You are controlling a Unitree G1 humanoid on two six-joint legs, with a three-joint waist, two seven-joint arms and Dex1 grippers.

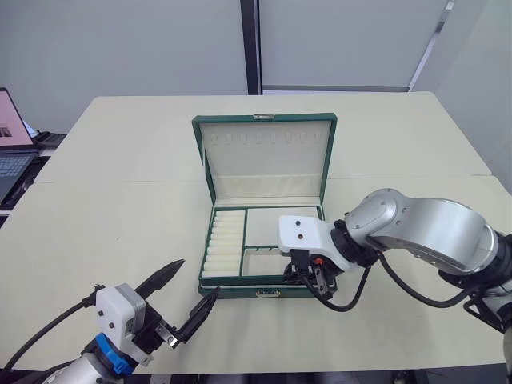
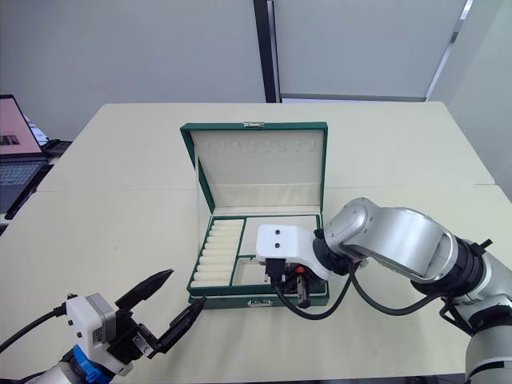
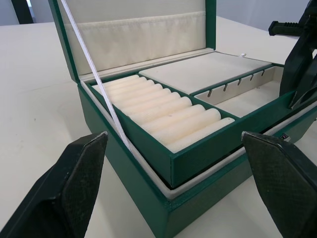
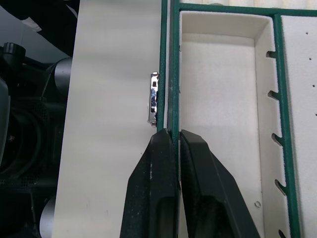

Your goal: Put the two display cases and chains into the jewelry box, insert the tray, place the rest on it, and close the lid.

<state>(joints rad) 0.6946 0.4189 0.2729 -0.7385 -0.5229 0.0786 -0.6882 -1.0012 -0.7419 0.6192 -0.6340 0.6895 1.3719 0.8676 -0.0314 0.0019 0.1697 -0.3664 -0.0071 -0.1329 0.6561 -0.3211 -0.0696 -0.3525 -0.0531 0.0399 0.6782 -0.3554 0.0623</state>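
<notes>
We see the dark green jewelry box [image 1: 240,291] open on the bench, its lid [image 1: 265,152] upright, cream-lined with a row of small hooks and a pocket. The tray [image 3: 198,148] sits inside the box: ribbed ring rolls on the left, two cream sections on the right. Silver clasp [image 4: 153,97] at front wall.

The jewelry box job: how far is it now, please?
Done: the tray sits inside the jewelry box. In hand: the right gripper is shut on the tray's front edge, and the left gripper hangs open near the box. Left: the tray's sections look bare, and the lid stands open.
</notes>
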